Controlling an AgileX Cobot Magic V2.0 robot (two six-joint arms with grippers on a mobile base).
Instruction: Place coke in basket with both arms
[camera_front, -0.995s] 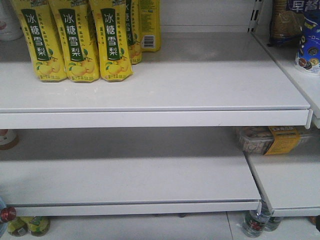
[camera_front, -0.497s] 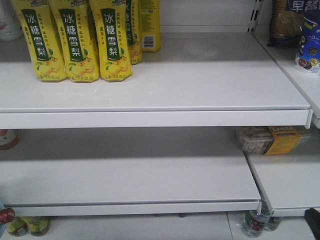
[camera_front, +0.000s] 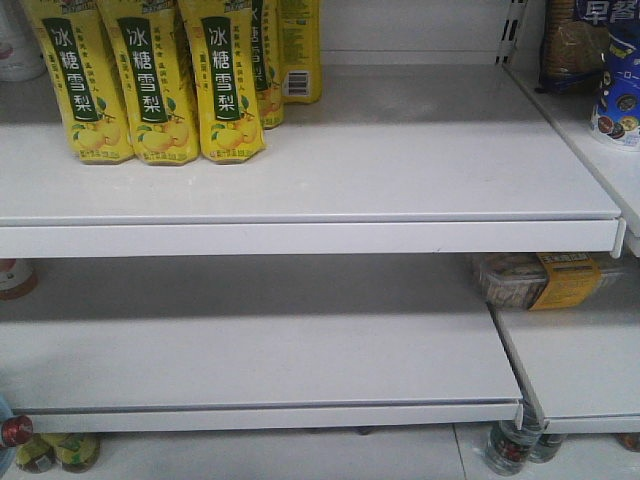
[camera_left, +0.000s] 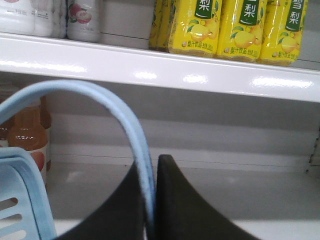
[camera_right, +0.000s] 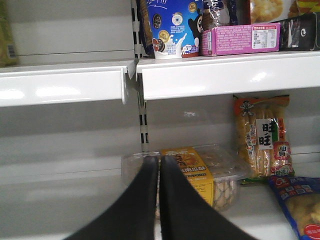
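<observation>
The pale blue basket's hoop handle (camera_left: 75, 90) arches across the left wrist view, and a corner of its slotted body (camera_left: 20, 200) shows at lower left. My left gripper (camera_left: 150, 161) is shut on that handle, which is pinched between the black fingers. My right gripper (camera_right: 159, 159) is shut with nothing in it, pointing at the lower shelf on the right. A small red bottle cap (camera_front: 12, 430) shows at the front view's lower left edge. Its body is hidden, so I cannot tell whether it is the coke. Neither gripper shows in the front view.
Yellow drink bottles (camera_front: 150, 80) stand on the upper shelf (camera_front: 320, 215). Orange drink bottles (camera_left: 27, 135) stand behind the basket. A clear snack box with a yellow label (camera_right: 192, 170) lies just beyond my right gripper, beside snack bags (camera_right: 262, 135). Bottles (camera_front: 510, 445) stand under the lowest shelf.
A black gripper tip that showed at the front view's lower right corner half a second ago has left the view. The red cap has barely moved.
</observation>
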